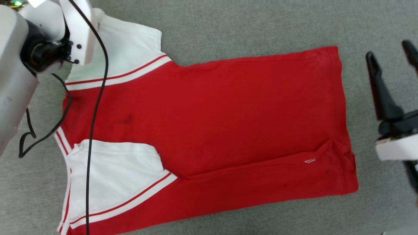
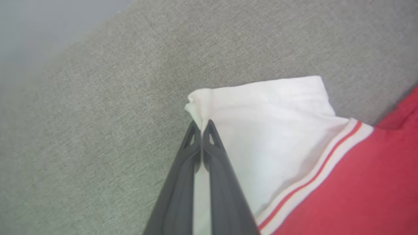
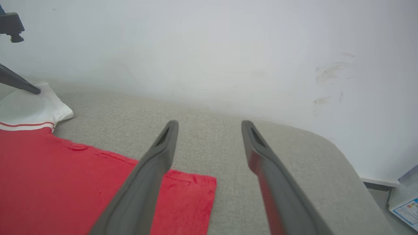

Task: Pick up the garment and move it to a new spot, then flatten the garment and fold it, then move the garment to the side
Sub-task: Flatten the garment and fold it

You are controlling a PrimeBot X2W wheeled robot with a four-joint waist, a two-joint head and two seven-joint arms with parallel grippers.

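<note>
The garment point(image 1: 209, 114) lies flat on the grey padded surface point(image 1: 228, 26), its near side and near sleeve folded in, plain red side up, white sleeves to the left and hem to the right. My left gripper point(image 2: 201, 124) is shut on the corner of the far white sleeve point(image 2: 261, 124), pinching a small fold of it. From the right wrist view, that gripper's point(image 3: 32, 89) tips rest on the same sleeve point(image 3: 29, 107). My right gripper point(image 1: 390, 54) hangs open and empty beyond the hem. Its fingers point(image 3: 163, 153) stand wide apart over the grey surface, just past the garment's far hem corner point(image 3: 196, 192).
A black cable point(image 1: 94, 114) from my left arm point(image 1: 19, 75) hangs across the sleeves. A white wall point(image 3: 212, 49) rises behind the surface, whose rounded edge point(image 3: 352, 163) drops off at the right. A printed box point(image 3: 405, 205) lies on the floor beyond it.
</note>
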